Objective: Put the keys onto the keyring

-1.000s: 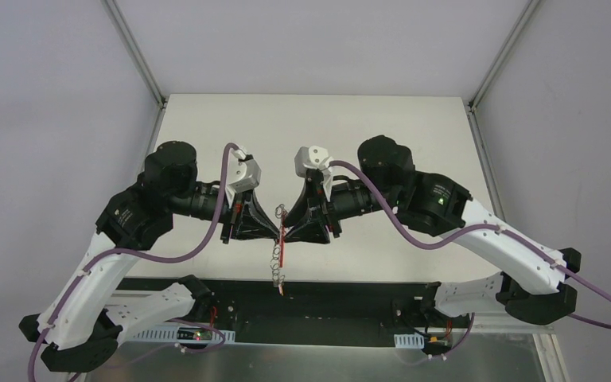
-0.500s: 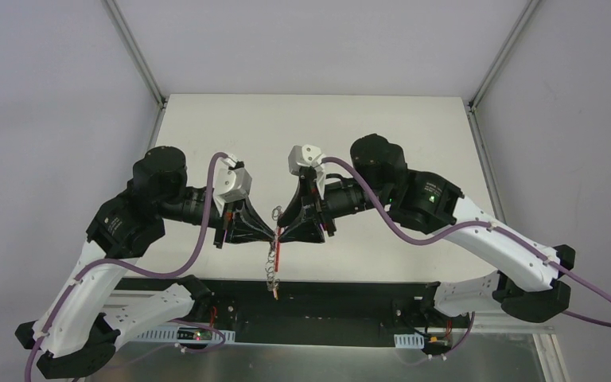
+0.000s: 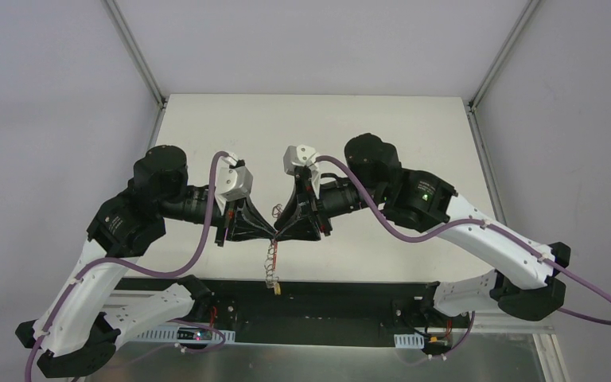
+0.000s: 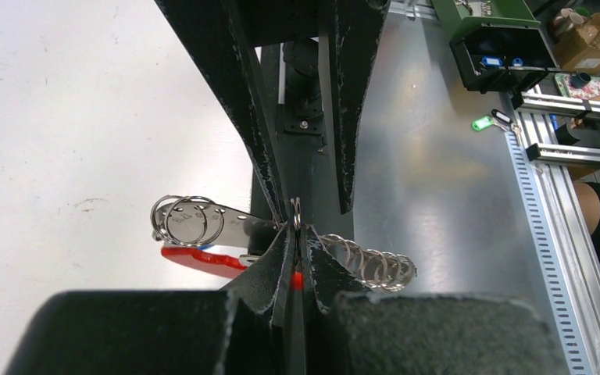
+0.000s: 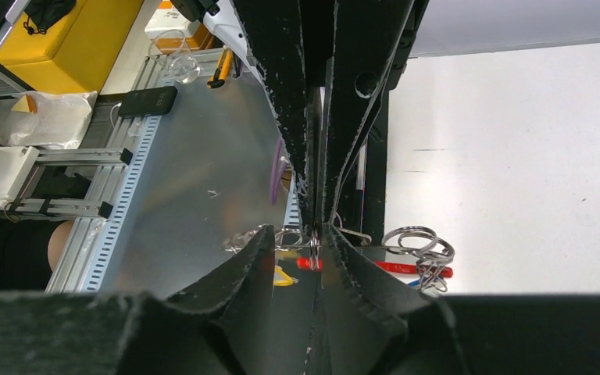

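Observation:
The keyring (image 3: 271,267) hangs over the table's near edge as a chain of silver wire rings (image 4: 367,262) with a red strap (image 4: 199,258) and a yellowish tag (image 3: 274,288). My left gripper (image 4: 295,230) is shut on one thin ring at the top of the bunch. A flat silver key blade (image 4: 223,221) juts left of the fingers, carrying two rings, with a bit of blue under it. My right gripper (image 5: 297,234) faces the left one tip to tip. Its jaws are a little apart, straddling the pinched ring (image 5: 312,248). No black-headed key shows.
The white table (image 3: 326,127) lies behind the grippers. Below its near edge run a dark rail and a metal bench (image 4: 437,172). On the bench are a green box (image 4: 492,39), a yellow case (image 5: 70,31) and a black flat device (image 5: 144,100).
Both grippers have shifted slightly left and stayed tip to tip, the hanging keyring going with them. The right jaws have narrowed a little.

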`<state>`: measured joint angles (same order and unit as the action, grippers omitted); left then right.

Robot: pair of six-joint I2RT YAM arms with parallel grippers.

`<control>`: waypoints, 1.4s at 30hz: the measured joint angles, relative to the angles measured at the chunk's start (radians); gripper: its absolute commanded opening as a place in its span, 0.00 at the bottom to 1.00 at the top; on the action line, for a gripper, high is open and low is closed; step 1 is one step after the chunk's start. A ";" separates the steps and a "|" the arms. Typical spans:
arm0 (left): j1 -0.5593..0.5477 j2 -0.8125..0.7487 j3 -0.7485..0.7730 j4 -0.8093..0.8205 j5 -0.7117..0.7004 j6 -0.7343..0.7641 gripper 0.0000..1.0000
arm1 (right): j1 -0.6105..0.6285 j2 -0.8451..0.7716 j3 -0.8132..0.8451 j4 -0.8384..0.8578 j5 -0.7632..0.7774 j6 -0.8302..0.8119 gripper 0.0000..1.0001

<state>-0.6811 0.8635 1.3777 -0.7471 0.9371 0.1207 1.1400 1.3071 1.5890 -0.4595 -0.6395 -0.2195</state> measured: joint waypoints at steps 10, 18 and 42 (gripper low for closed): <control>0.000 0.000 0.006 0.000 -0.023 -0.001 0.00 | -0.006 0.010 0.000 -0.005 0.004 -0.006 0.21; 0.000 -0.002 0.006 -0.002 -0.030 -0.002 0.00 | -0.008 0.021 0.010 -0.031 0.004 -0.016 0.07; 0.000 -0.080 -0.011 0.151 -0.036 -0.041 0.30 | 0.037 -0.089 -0.077 0.043 0.160 -0.032 0.00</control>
<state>-0.6811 0.7830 1.3670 -0.5961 0.9009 0.0795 1.1770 1.2179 1.5116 -0.4164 -0.4793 -0.2516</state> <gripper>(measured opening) 0.230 0.007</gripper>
